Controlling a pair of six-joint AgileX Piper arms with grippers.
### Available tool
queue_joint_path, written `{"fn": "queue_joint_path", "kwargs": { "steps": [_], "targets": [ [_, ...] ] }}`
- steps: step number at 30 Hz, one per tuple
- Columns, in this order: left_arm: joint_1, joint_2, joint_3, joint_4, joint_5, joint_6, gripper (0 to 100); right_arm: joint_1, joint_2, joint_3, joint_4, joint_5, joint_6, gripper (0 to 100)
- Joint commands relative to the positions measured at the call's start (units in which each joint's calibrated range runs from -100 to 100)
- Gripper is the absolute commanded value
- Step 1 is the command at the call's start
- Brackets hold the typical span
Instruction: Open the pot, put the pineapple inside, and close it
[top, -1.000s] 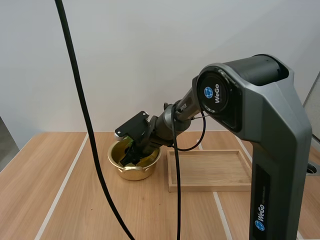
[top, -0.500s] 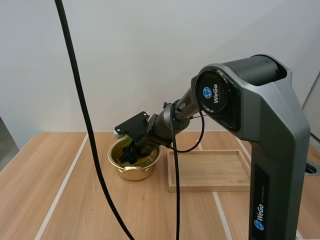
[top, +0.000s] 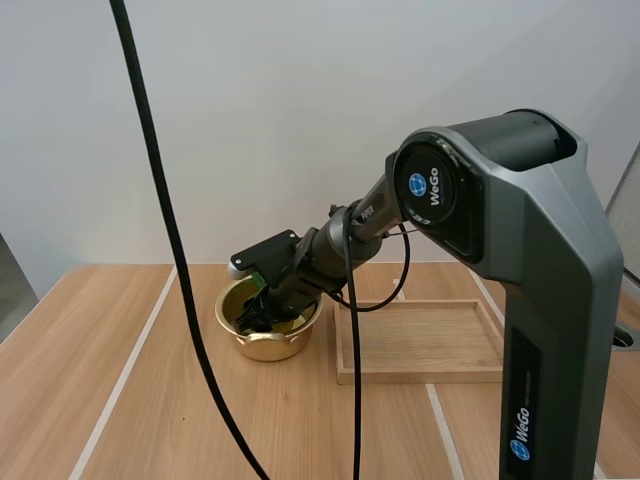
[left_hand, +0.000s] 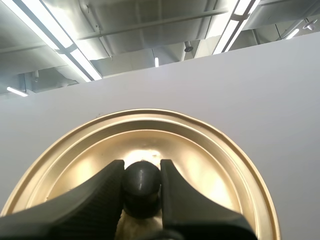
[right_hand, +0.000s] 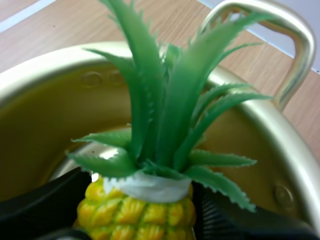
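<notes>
The gold pot (top: 266, 335) stands lidless on the table, left of the tray. My right gripper (top: 262, 312) reaches down into it, shut on a yellow toy pineapple (right_hand: 136, 212) with green leaves (right_hand: 160, 110). In the right wrist view the pineapple's body sits below the pot's rim (right_hand: 280, 150), between the black fingers (right_hand: 45, 205), with a pot handle (right_hand: 296, 45) behind. My left gripper (left_hand: 142, 172) is shut on the black knob (left_hand: 142, 186) of the gold lid (left_hand: 205, 160) and holds the lid off the pot, its top face towards the camera.
A shallow wooden tray (top: 420, 372) lies just right of the pot, with nothing in it. Bare wooden tabletop (top: 120, 400) stretches to the left and in front of the pot. My right arm's tall base (top: 540, 330) stands at the near right.
My right gripper has sunk a little lower and leftward into the pot with the pineapple. The pot and tray have stayed put.
</notes>
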Motion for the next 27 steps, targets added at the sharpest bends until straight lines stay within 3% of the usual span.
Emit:
{"fn": "queue_joint_path", "kwargs": {
  "steps": [1,2,10,19,27],
  "targets": [
    [-0.1,-0.29,-0.41,-0.97,-1.91,-0.64,0,-0.19,1.27,1.39,-1.76,4.07,-1.0,84],
    [-0.1,-0.29,-0.41,-0.97,-1.91,-0.64,0,-0.19,1.27,1.39,-1.76,4.27,-1.0,100],
    [-0.1,-0.29,-0.41,-0.97,-1.91,-0.64,0,-0.19,-0.38,0.56,-1.88,6.3,-1.0,100],
    [-0.1,-0.29,-0.41,-0.97,-1.91,-0.64,0,-0.19,-8.5,-8.99,0.65,21.24,-0.66,100],
    [-0.1,-0.29,-0.41,-0.97,-1.91,-0.64,0,-0.19,-14.72,-10.42,-0.16,21.48,-0.66,100]
  ]
}}
